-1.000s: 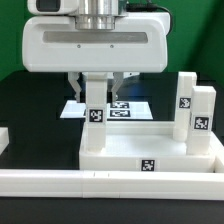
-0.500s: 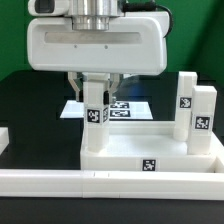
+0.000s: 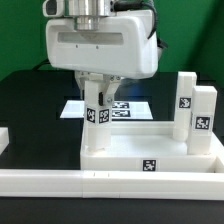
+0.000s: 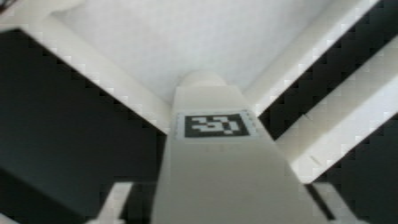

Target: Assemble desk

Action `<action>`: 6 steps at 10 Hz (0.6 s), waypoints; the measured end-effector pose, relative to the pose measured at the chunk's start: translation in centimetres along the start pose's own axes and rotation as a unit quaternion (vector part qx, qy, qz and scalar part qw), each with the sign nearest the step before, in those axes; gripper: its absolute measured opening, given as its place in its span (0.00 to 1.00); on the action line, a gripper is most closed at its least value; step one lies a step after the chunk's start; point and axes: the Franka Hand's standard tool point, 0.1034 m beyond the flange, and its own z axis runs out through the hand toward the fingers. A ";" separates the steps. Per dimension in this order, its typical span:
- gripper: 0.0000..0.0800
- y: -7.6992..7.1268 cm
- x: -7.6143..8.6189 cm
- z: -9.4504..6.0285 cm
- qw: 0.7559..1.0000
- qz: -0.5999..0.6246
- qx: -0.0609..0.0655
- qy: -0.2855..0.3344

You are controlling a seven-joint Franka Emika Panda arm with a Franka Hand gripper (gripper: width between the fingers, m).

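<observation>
The white tabletop [image 3: 130, 163] lies rim up in the middle of the exterior view. My gripper [image 3: 97, 108] is shut on a white leg block [image 3: 97, 122] that stands upright in the tabletop's corner towards the exterior view's left. The block shows two tagged faces. In the wrist view the same leg block [image 4: 219, 150] runs down between my fingers [image 4: 118, 200], with its tag facing the camera and the tabletop's corner [image 4: 169, 45] beyond it. Two more leg blocks [image 3: 186, 100] [image 3: 203, 118] stand upright at the tabletop's side on the exterior view's right.
The marker board [image 3: 133, 107] lies flat behind the tabletop. A long white border rail [image 3: 110, 186] runs along the front, and another white piece [image 3: 3, 140] sits at the exterior view's left edge. The table surface is black.
My hand has turned about its vertical axis. The leg block turned with it and now shows two tagged faces.
</observation>
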 end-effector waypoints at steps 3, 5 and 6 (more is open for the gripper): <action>0.36 0.0 0.0 0.0 0.997 0.076 0.002 -0.002; 0.47 0.0 0.0 0.0 0.997 0.077 0.003 -0.003; 0.64 0.0 0.0 0.0 0.998 0.058 0.003 -0.003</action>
